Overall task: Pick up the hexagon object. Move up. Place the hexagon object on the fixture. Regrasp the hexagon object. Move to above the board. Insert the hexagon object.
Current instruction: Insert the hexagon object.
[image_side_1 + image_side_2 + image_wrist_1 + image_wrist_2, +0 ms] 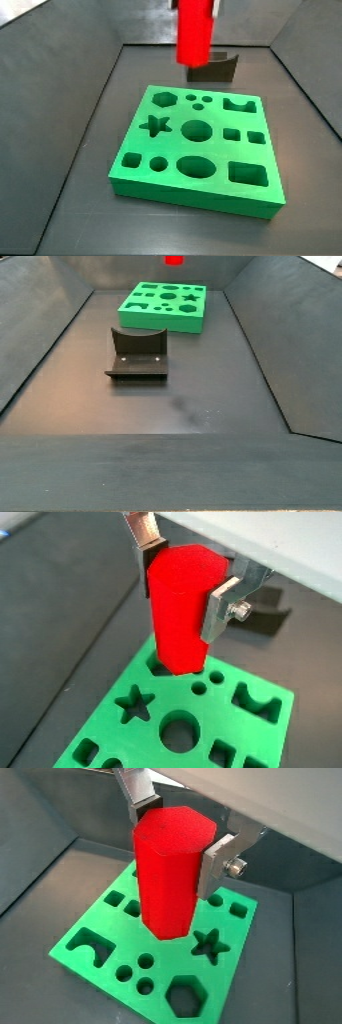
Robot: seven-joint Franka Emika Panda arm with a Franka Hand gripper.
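My gripper [182, 582] is clamped on the hexagon object [179, 607], its flat silver fingers [222, 607] pressed to opposite faces of the smooth red prism, which hangs upright above the board [134, 740]; both wrist views show this grip and the piece's hexagonal end face [174, 830], while in a side view [195, 28] only the red shaft shows, the fingers cut off by the frame; another side view catches just a red sliver [174, 260] at the frame's edge. The board [201, 150] is a matte green slab cut with star, hexagon, circles, squares and oval; the fixture [138, 352], a dark notched bracket, stands well apart from it on the grey floor [201, 406].
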